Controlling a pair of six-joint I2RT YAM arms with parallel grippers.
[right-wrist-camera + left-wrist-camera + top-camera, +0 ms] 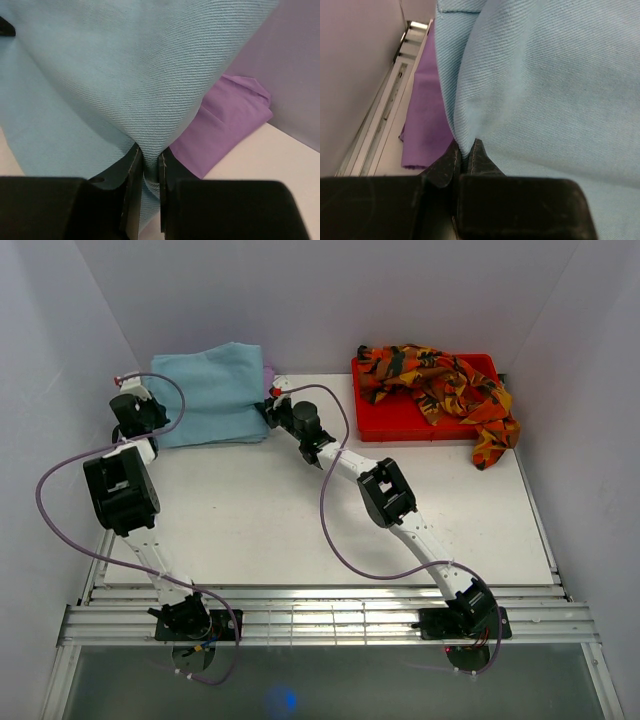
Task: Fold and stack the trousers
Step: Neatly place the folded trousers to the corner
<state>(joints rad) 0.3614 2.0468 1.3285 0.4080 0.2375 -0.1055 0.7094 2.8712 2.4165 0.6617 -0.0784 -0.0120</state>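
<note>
As I watch the eleven o'clock corner, left gripper (465, 156) pinches light blue trousers (212, 392) at their nine-o'clock edge, right gripper (148, 162) clamped on the three-o'clock edge, lilac pair (227, 125) beneath, patterned pair (440, 385) on red tray (390, 425), one o'clock.

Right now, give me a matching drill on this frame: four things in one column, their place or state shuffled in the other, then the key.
Things
1. light blue trousers
2. lilac trousers
3. patterned trousers
4. red tray

Place or state
A. at the far right of the table, with cloth draped over it
B. pinched by the left gripper and the right gripper
C. heaped on the tray, one end hanging past its right edge
D. mostly hidden, peeking out beside the blue cloth

Pairs: 1-B, 2-D, 3-C, 4-A
</note>
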